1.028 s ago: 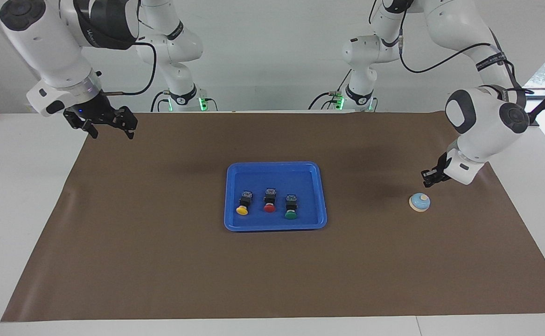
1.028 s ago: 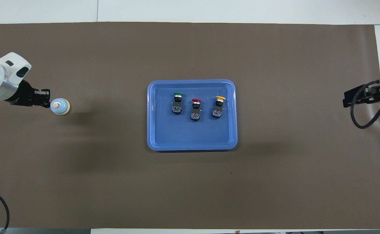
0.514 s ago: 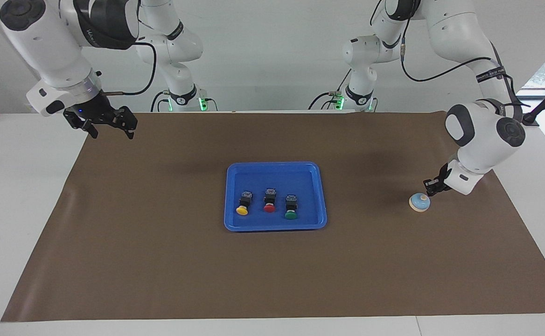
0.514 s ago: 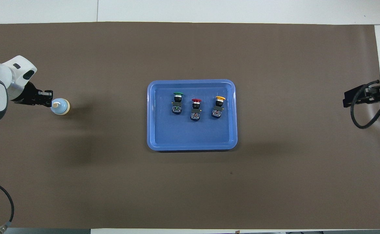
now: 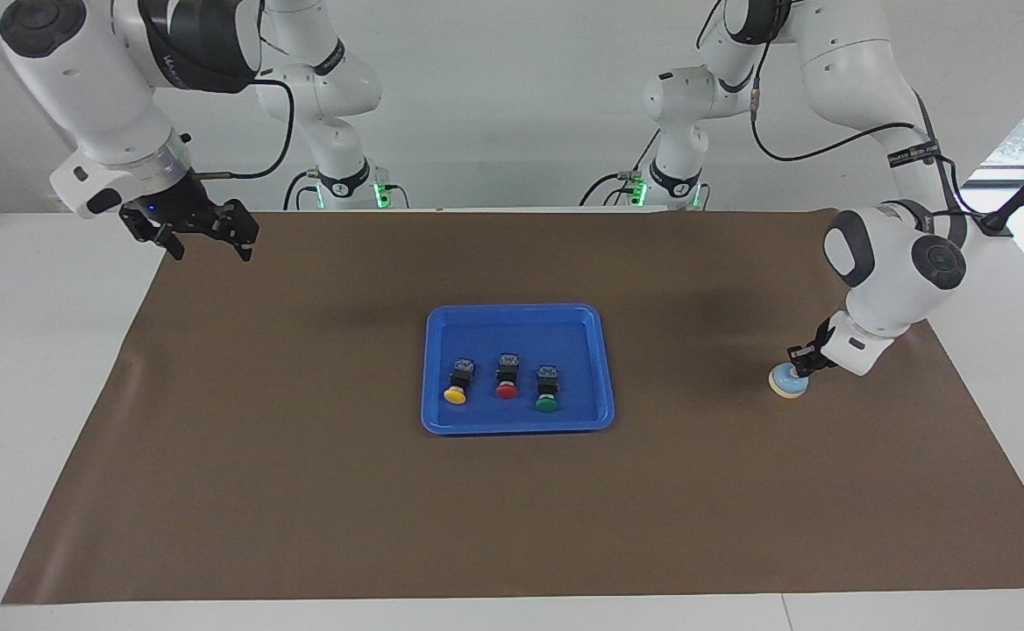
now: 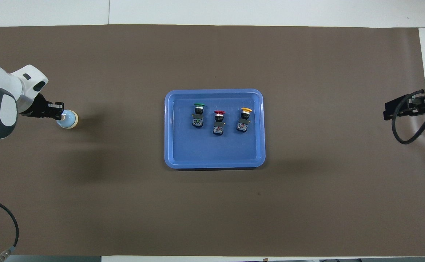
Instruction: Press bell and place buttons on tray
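- My left hand (image 5: 800, 364) has come down over the last second: it hung above the bell (image 5: 786, 383) before, now its tip sits on the bell's top. Fingers are pinched together, holding nothing.
- In the overhead view the left hand (image 6: 56, 111) covers part of the pale knob, which showed clear a moment ago.
- I read this as the press in progress or just landing; I cannot tell whether the knob is actually pushed down.
- The bell has not shifted; it sits on the brown mat (image 5: 302, 491) toward the left arm's end of the bench, well apart from the tray (image 5: 602, 368).
- Yellow button (image 5: 457, 384), red button (image 5: 507, 377) and green button (image 5: 547, 390) lie in a row inside the tray, caps pointing away from the robots. None has moved.
- So the placing part looks done; the bell press is what remains, by my judgement.
- My right hand (image 5: 203, 237) waits, unchanged, over the mat's corner at the right arm's end, fingers spread wide, empty.
- Writing: a dark band on each arm's upper link carries lettering, too small to read. No labels legible on buttons, tray or bell.
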Controlling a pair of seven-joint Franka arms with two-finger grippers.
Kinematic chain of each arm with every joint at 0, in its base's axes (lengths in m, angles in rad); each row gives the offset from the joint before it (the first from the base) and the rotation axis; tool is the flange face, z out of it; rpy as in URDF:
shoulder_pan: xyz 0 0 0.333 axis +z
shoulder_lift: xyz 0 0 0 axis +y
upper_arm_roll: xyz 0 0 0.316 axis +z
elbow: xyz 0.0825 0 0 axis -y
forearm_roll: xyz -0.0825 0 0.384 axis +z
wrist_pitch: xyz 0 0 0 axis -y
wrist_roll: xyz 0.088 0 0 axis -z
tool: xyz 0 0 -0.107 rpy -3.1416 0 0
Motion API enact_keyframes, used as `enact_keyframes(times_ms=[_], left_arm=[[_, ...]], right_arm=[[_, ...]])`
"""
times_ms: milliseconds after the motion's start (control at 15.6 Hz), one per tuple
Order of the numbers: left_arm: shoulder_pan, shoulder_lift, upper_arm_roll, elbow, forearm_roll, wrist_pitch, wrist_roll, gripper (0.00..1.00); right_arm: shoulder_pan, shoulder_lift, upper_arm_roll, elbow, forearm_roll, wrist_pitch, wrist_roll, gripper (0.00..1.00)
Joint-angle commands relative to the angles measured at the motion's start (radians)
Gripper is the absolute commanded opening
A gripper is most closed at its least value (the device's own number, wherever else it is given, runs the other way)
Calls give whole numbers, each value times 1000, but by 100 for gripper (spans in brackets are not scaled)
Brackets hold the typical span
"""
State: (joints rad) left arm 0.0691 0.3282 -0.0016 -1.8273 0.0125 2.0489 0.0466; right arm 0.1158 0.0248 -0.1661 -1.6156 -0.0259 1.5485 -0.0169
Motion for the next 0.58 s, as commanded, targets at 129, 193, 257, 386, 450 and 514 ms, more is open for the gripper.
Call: enact_keyframes(times_ms=[129,193,257,386,450,514], left_arm=[[-12,-64,-3,63,20,-166,7,22],[-20,-84,-5,63,15,-197,4,71],[-37,-112,-3,63,14,-229,-2,100],[-57,-158,-3,66,12,-298,-4,100],[-63,-184,-5,69,12,-340,-5,100],[-77,-204,-3,77,11,-375,-7,100]], right_arm=[[-10,-23,8,-21,9,-7,-26,100],[-10,-23,8,-23,9,-7,-26,100],[-10,-23,8,-23,9,-7,-26,100],[-10,-23,8,-23,9,-7,-26,100],[-10,-23,8,-23,9,-7,-26,100],[-10,-23,8,-21,9,-7,-26,100]])
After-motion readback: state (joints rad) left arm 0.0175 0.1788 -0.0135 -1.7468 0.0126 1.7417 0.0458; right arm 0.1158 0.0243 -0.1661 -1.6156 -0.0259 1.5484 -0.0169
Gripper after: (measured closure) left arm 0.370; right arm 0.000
